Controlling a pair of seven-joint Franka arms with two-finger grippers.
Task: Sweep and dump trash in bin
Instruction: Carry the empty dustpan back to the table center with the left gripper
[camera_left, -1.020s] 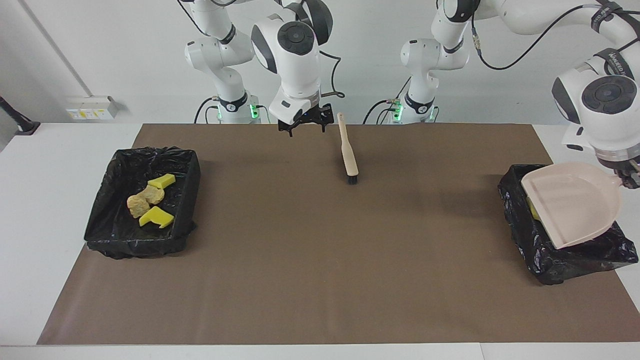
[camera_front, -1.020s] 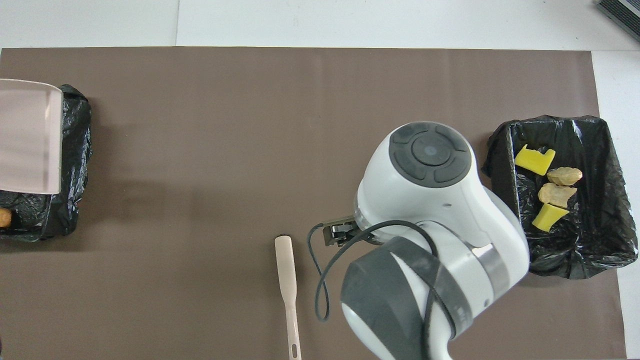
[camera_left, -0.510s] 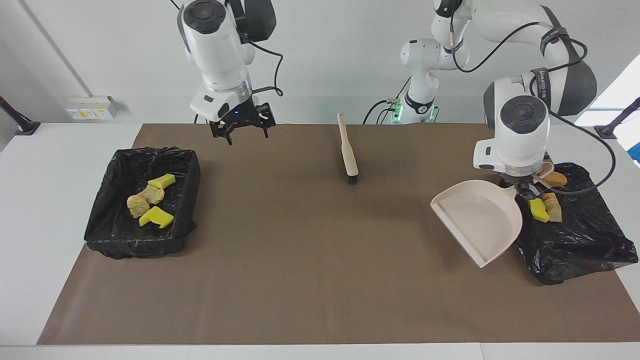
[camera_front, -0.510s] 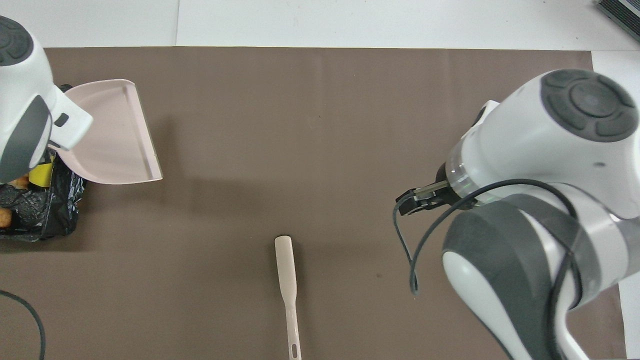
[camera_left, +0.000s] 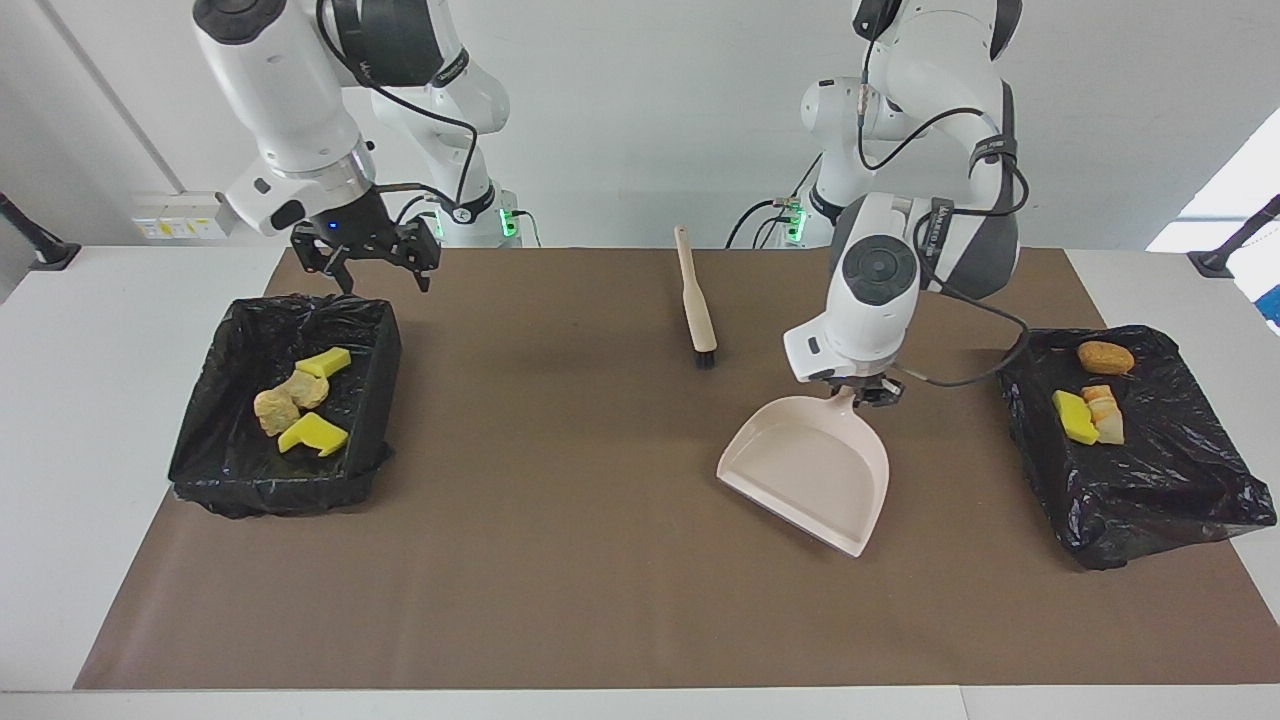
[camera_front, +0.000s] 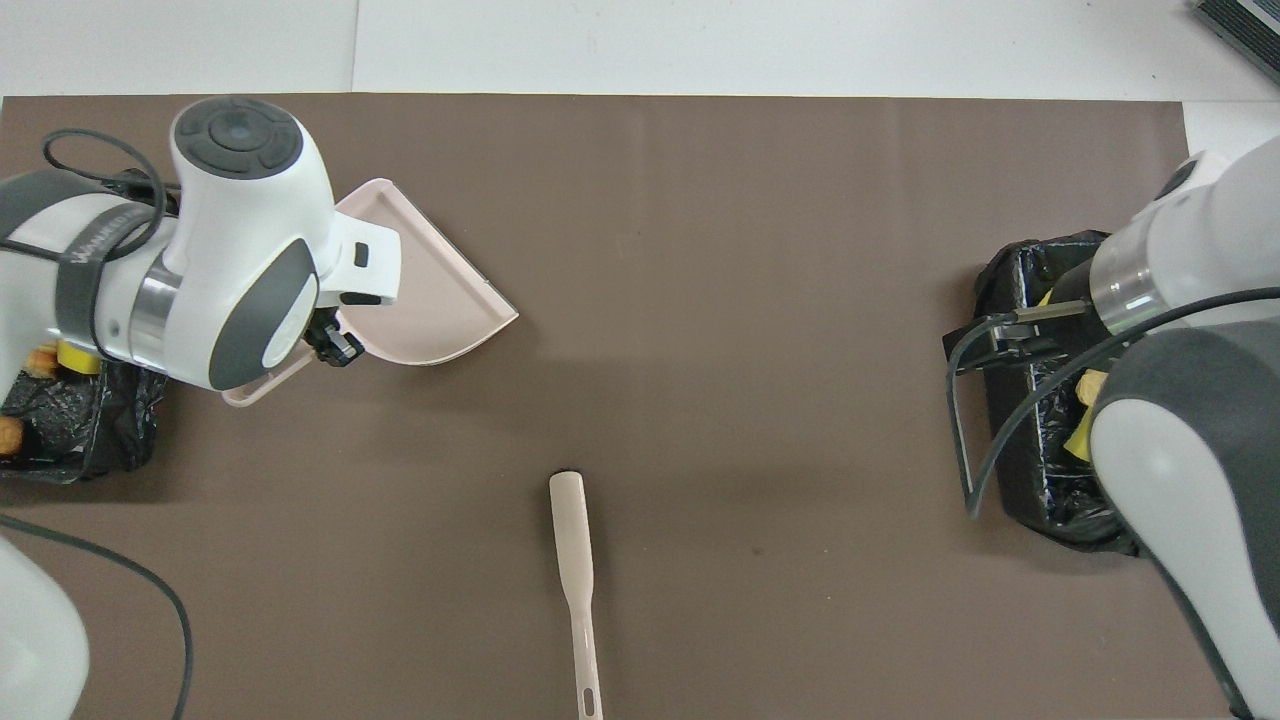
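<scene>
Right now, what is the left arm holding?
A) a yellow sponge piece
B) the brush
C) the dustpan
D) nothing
C: the left gripper is shut on the handle of the dustpan, held over the mat, while the brush lies alone nearer to the robots.

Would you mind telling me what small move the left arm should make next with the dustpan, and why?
Probably lower the dustpan onto the brown mat and let go. The left gripper is shut on its handle, the pan looks empty, no scraps lie on the mat, and the trash sits in the black-lined bins. The right gripper hangs open over the other bin's edge; the brush lies untouched.
</scene>
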